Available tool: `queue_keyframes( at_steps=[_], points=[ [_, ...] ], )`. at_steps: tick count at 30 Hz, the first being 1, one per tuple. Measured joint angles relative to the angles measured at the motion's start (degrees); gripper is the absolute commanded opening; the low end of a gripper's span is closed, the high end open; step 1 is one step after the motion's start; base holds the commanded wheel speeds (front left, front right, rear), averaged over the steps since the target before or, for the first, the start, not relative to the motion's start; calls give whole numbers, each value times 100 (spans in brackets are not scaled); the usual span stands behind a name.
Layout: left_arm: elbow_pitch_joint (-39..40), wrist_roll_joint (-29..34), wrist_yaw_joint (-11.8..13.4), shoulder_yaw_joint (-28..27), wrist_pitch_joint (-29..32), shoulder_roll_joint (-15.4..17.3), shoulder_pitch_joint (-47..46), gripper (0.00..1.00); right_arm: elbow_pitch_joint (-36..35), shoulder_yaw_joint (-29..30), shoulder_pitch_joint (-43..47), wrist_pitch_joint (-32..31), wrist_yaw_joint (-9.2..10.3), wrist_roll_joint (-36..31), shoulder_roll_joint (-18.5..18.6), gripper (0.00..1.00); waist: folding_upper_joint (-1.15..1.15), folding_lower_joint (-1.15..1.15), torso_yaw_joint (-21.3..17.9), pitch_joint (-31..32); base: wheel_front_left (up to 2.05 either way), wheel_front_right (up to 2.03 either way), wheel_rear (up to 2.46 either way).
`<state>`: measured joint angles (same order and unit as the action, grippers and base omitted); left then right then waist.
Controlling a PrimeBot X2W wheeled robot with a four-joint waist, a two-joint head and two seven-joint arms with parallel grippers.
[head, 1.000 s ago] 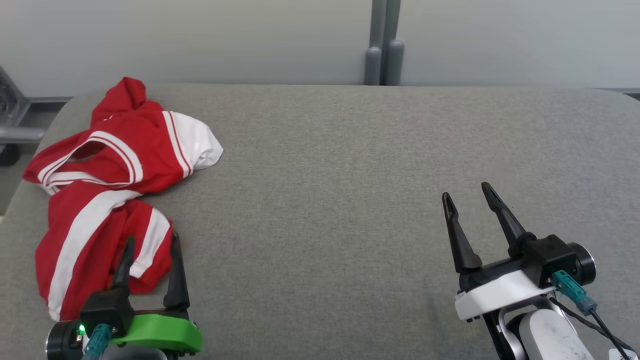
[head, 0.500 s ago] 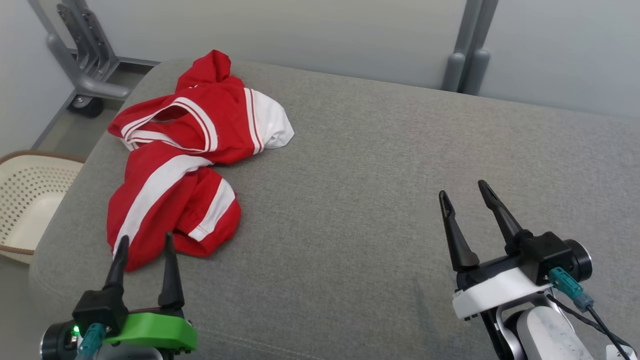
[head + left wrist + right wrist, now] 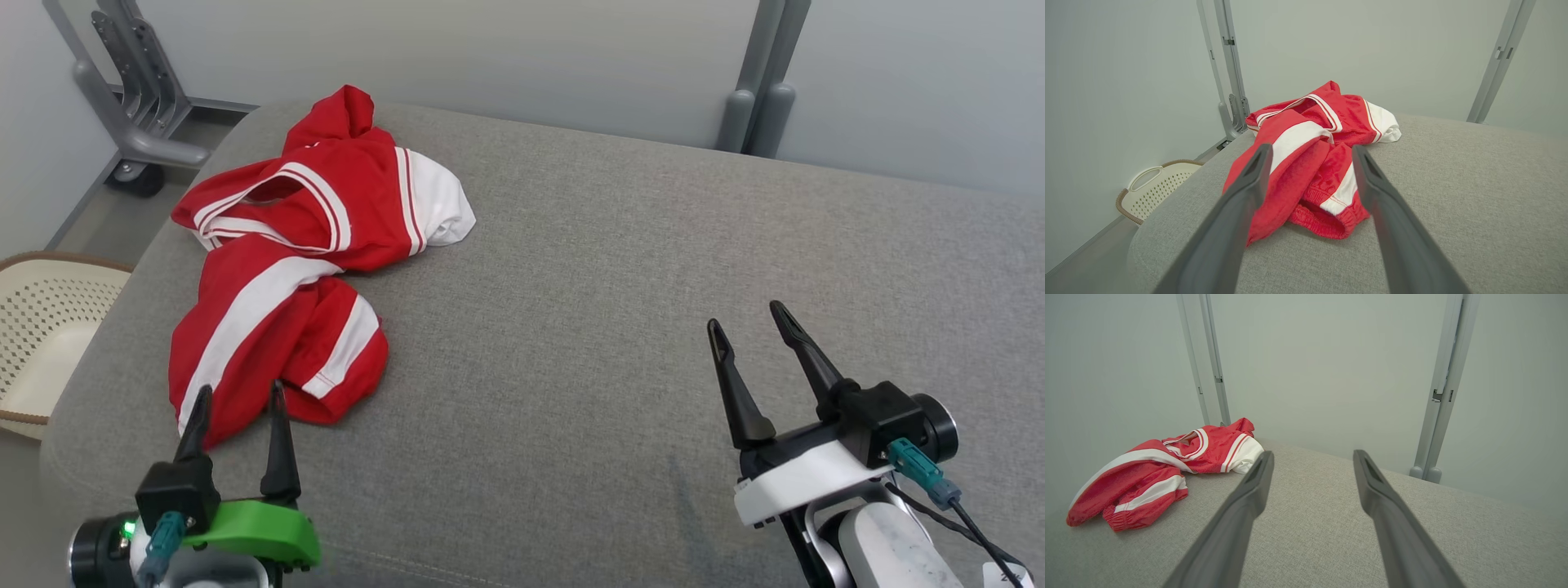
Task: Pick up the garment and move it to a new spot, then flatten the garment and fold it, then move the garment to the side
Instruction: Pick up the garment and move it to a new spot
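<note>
A red garment (image 3: 286, 261) with white stripes lies crumpled on the left end of the grey cushioned surface (image 3: 612, 286). It shows in the left wrist view as the same red garment (image 3: 1306, 163) and in the right wrist view as a red heap (image 3: 1155, 473) at the left. My left gripper (image 3: 239, 400) stands open at the lower left, fingertips just short of the garment's near edge, nothing between them. At the lower right my right gripper (image 3: 744, 317) is open and empty over bare cushion, far from the garment.
A cream perforated basket (image 3: 41, 335) stands on the floor left of the cushion. Grey metal frame posts (image 3: 755, 82) rise behind the cushion, and a wheeled grey stand (image 3: 135, 114) sits at the back left. A pale wall runs behind.
The head camera has turned left, bringing the basket and the cushion's left end into view. Both grippers stay open and hold about the same places.
</note>
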<state>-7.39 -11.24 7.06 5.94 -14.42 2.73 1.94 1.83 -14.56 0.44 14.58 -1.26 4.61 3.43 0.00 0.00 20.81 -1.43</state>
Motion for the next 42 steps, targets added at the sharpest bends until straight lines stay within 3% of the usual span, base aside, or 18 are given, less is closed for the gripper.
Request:
queue_keyframes(
  at_steps=[8,14,25,33,42],
  points=[
    [-665,192,0,-41,495,335,-803,100,3,-2,1,0,-3,-1,-3,100,0,0,-98,-15,0,0,0],
    [-1205,268,0,-42,1003,385,-1432,100,8,-91,-3,0,-78,-11,-2,100,0,0,-182,-100,0,0,0],
    [-2117,280,1,-254,1755,361,-2265,100,0,-127,-157,0,-125,-124,64,100,0,0,-395,-440,0,0,0],
    [-2758,616,1,-399,2373,363,-2941,100,-70,-156,-416,0,-178,-210,194,100,0,0,-515,-785,0,0,0],
    [-3242,948,1,-570,2603,193,-3473,100,-82,-224,-583,0,-243,-219,253,100,0,0,-592,-1127,0,0,0]
  ],
)
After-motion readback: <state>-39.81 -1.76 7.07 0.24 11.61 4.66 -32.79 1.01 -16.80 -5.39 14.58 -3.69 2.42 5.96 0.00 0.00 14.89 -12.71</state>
